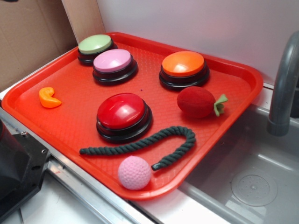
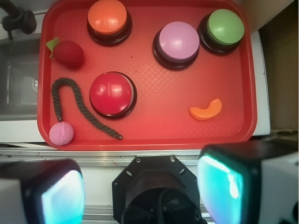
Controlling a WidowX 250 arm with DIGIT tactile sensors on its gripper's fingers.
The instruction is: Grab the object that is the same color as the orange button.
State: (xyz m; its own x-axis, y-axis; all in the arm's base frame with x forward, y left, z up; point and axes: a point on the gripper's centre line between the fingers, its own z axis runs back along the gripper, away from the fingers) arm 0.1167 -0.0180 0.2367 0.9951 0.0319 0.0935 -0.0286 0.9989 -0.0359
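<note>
While the small orange crescent piece (image 2: 206, 110) lies untouched on the red tray (image 2: 154, 128), ahead and slightly right of the pincer (image 2: 140, 186), the reach has not begun. The pincer hangs wide open, empty, outside the tray's near edge. Next it likely needs to travel forward, descend over the crescent, well apart from the orange button (image 2: 108, 18) far ahead-left.

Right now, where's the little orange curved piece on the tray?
In the exterior view, the orange curved piece lies alone near the red tray's left edge, left of the red button, below the pink button.

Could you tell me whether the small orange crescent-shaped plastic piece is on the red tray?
On it: the small orange crescent-shaped plastic piece lies on the red tray.
</note>
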